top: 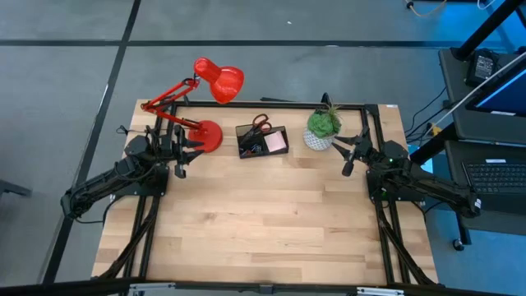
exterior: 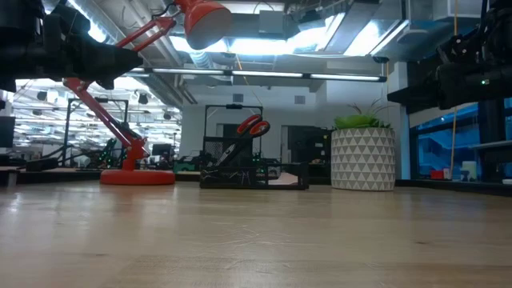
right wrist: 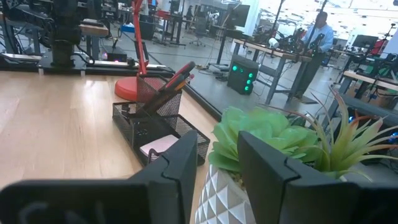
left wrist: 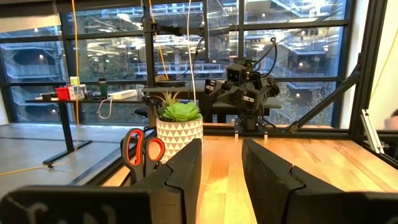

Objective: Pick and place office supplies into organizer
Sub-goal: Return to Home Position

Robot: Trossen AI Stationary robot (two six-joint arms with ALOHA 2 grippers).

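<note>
The black mesh organizer [top: 261,141] stands at the table's far edge, between the red lamp and the plant. Red-handled scissors [top: 260,123] stand in its taller section, handles up. A pink sticky-note pad [right wrist: 160,147] lies in a low compartment. My left gripper [top: 183,156] hovers open to the organizer's left, above the table. My right gripper [top: 345,154] hovers open on the right, by the plant pot. Neither has anything between its fingers.
A red desk lamp [top: 207,99] stands at the far left, its round base [exterior: 137,177] on the table. A green plant in a white patterned pot [exterior: 362,158] stands right of the organizer. Bare wooden tabletop [top: 263,214] stretches toward the near edge. A person shows far off in the room.
</note>
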